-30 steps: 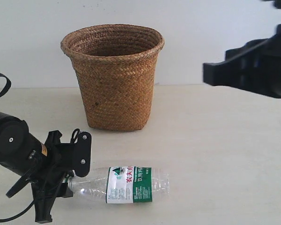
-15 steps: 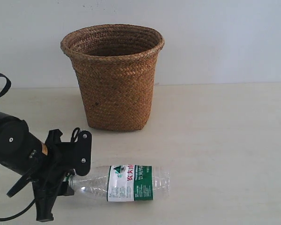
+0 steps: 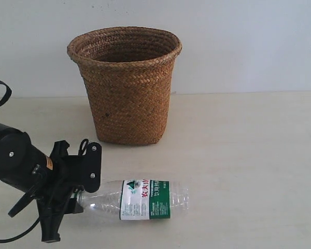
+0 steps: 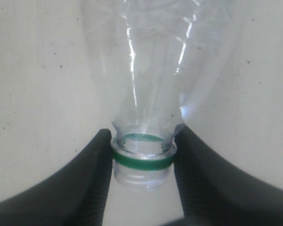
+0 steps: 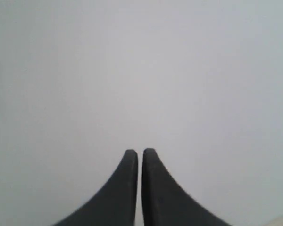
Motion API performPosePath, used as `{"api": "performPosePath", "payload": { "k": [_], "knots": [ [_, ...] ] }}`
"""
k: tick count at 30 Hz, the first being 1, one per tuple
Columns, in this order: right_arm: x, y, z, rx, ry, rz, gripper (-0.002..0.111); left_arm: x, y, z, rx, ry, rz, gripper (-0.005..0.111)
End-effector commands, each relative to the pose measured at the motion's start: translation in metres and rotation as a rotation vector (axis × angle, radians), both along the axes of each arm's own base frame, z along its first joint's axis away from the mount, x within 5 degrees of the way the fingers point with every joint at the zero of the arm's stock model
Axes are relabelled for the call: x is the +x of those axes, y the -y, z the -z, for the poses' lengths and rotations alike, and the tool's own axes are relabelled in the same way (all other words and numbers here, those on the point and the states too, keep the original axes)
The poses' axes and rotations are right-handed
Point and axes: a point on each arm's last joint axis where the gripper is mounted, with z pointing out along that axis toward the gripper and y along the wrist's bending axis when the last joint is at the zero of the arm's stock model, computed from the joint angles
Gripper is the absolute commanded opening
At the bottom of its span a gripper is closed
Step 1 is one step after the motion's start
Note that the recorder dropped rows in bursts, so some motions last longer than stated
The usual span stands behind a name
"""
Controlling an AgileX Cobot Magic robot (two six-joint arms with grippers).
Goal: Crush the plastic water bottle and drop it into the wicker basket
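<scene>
Left gripper (image 3: 79,196), lower left, is clamping the neck of the plastic water bottle (image 3: 142,199), which is lying sideways lower centre, below the wicker basket (image 3: 125,93). Right gripper (image 5: 140,157) is sitting pinched together.

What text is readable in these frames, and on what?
"农夫山": red characters on the bottle label, only roughly legible.
White print on the label's green band: too small to read.
Sticker on the left arm: too blurred to read.
Basket: no text.
</scene>
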Motion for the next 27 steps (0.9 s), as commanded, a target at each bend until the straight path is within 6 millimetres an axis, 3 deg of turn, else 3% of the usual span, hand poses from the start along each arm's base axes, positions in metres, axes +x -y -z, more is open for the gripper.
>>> {"api": "performPosePath", "payload": {
  "k": [1, 4, 10, 27],
  "knots": [
    [-0.026, 0.015, -0.001, 0.038, 0.088, 0.198, 0.0, 0.002, 0.0, -0.012, -0.028, 0.045, -0.015, 0.004],
    [-0.042, 0.021, -0.001, 0.058, 0.134, 0.325, 0.0, 0.0, -0.001, -0.017, -0.029, 0.045, -0.014, 0.004],
    [-0.056, 0.023, -0.001, 0.069, 0.188, 0.366, 0.0, -0.002, -0.002, -0.017, -0.023, 0.029, -0.015, 0.004],
    [-0.052, 0.022, 0.004, 0.077, 0.169, 0.35, 0.0, -0.002, -0.002, -0.017, -0.024, 0.028, -0.017, 0.004]
  ]
}}
